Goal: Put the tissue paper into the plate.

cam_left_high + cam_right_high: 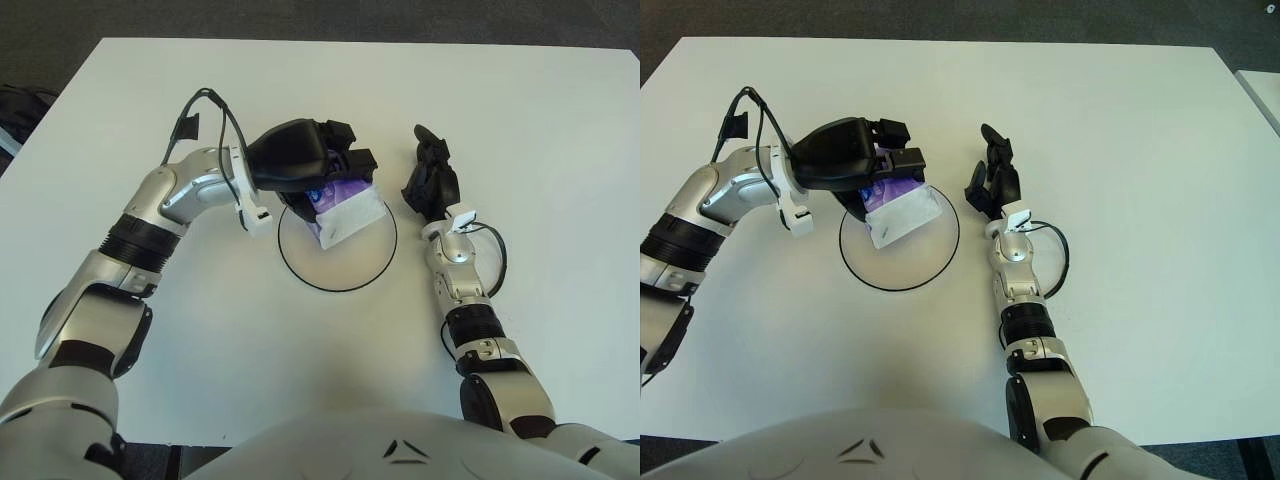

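A white plate with a thin black rim (pixel 350 275) lies at the middle of the white table. A tissue pack (pixel 347 213), white with a purple end, sits over the plate's far part. My left hand (pixel 335 170) is above the plate's far left edge, fingers curled on the purple end of the pack; it also shows in the right eye view (pixel 885 160). Whether the pack touches the plate I cannot tell. My right hand (pixel 432 178) shows just right of the plate, fingers relaxed and holding nothing.
The white table (pixel 520 120) stretches wide around the plate, with its far edge at the top and dark floor beyond. A black cable loops off my left wrist (pixel 205 110). A dark object shows at the far left edge (pixel 15 110).
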Available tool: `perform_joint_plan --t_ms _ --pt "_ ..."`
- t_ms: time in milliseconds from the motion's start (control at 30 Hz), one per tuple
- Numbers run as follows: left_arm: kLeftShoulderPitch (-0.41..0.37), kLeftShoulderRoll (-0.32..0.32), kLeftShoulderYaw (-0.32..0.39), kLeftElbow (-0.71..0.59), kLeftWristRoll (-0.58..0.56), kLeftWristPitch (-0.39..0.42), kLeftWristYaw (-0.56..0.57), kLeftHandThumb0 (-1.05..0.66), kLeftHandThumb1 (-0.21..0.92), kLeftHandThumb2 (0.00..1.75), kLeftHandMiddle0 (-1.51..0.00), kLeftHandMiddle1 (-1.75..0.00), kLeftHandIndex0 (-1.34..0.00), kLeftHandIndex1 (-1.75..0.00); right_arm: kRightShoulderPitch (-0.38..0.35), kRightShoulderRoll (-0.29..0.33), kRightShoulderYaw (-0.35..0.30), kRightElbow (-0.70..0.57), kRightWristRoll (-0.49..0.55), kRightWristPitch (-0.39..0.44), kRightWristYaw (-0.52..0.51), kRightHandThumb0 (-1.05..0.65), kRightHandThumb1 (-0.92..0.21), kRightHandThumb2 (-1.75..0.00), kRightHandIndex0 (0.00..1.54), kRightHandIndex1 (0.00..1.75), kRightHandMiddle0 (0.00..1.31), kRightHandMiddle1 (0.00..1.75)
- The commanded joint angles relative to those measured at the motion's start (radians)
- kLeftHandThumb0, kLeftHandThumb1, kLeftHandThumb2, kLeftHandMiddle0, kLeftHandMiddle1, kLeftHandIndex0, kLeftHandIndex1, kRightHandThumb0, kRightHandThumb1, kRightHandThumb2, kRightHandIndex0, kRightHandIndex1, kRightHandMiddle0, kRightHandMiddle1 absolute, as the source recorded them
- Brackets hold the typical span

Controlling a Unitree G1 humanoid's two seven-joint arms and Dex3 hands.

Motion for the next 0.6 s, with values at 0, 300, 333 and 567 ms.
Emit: perform_joint_plan --t_ms 0,300,333,567 --pt "0.021 -0.004 0.026 -0.010 0.031 -0.017 0.045 -0.46 0.37 1.25 -1.25 -1.75 -0.57 -1.75 0.132 0.003 -0.002 0.091 0.002 0.139 -0.002 -0.73 -0.92 -0.98 0.24 0.02 0.00 0.50" --pt "0.020 0.009 0.015 -0.014 0.023 -0.018 0.009 -0.46 0.36 1.26 -1.24 -1.75 -0.58 -1.75 0.131 0.001 -0.001 0.095 0.001 0.136 0.000 -0.71 -0.92 -0.98 0.25 0.02 0.00 0.51" --pt "0.021 0.012 0.015 -0.017 0.025 -0.018 0.006 -0.46 0.36 1.26 -1.24 -1.75 -0.58 -1.75 0.131 0.002 -0.001 0.096 0.001 0.136 0.000 -0.71 -0.92 -0.99 0.25 0.02 0.00 0.51" --pt "0.029 0.019 0.016 -0.031 0.035 -0.011 -0.006 -0.46 0.37 1.25 -1.24 -1.75 -0.57 -1.75 0.129 0.000 -0.001 0.102 0.001 0.133 0.001 -0.71 -0.92 -1.00 0.24 0.02 0.00 0.50"
